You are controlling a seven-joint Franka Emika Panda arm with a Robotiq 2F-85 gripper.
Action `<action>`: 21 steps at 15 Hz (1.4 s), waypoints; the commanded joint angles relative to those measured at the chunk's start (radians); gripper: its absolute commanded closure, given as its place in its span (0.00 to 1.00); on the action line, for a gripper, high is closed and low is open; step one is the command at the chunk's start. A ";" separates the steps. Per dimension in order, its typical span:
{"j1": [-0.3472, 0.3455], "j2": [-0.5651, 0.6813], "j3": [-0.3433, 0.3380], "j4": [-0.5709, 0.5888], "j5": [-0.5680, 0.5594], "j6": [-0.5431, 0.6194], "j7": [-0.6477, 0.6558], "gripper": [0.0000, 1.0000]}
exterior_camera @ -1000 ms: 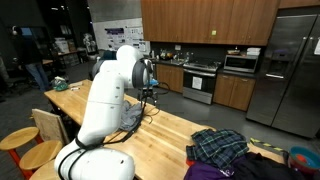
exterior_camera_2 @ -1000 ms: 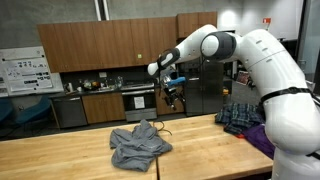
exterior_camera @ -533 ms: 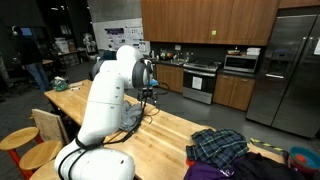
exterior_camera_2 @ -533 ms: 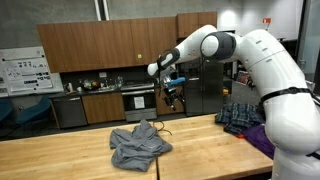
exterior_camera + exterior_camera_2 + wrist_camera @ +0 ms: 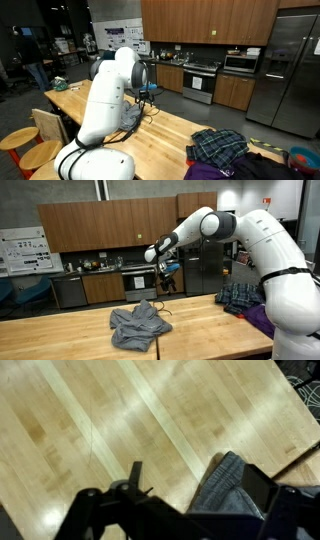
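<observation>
Closest in the wrist view, the gripper (image 5: 180,510) shows as two dark fingers (image 5: 268,495) standing wide apart, with nothing clamped between them. Just past them and lower down lies the grey garment (image 5: 225,482). A soft, ribbed-looking band of grey cloth comes in from the lower right of that view onto the pale wooden planks of the table (image 5: 90,420).

In an exterior view the grey garment (image 5: 138,325) is a crumpled heap, folded over itself in loose ridges of lighter and darker grey. It lies near the middle of the table (image 5: 60,335). The gripper (image 5: 166,280) hangs in the air above the heap's far right part, pointing down and clear of the cloth.

In an exterior view from behind the robot, the white arm hides most of the grey garment (image 5: 133,118). Only a dark grey fold shows beside it, below the gripper (image 5: 150,93).

Farther along the table, well apart from the heap, a dark plaid cloth (image 5: 238,296) is bunched up with a purple cloth (image 5: 258,318) touching it. The same plaid cloth (image 5: 218,147) shows in both exterior views.

Beyond the table stands the kitchen, with a stove (image 5: 138,280) under brown wooden cabinets (image 5: 100,225). A microwave (image 5: 240,62) and a steel refrigerator (image 5: 298,65) stand against the back wall
</observation>
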 commanded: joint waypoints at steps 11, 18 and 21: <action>0.102 0.069 -0.010 -0.029 -0.149 0.437 0.135 0.00; 0.177 0.161 -0.040 0.112 -0.144 0.471 0.227 0.00; 0.177 0.177 -0.044 0.111 -0.125 0.465 0.255 0.00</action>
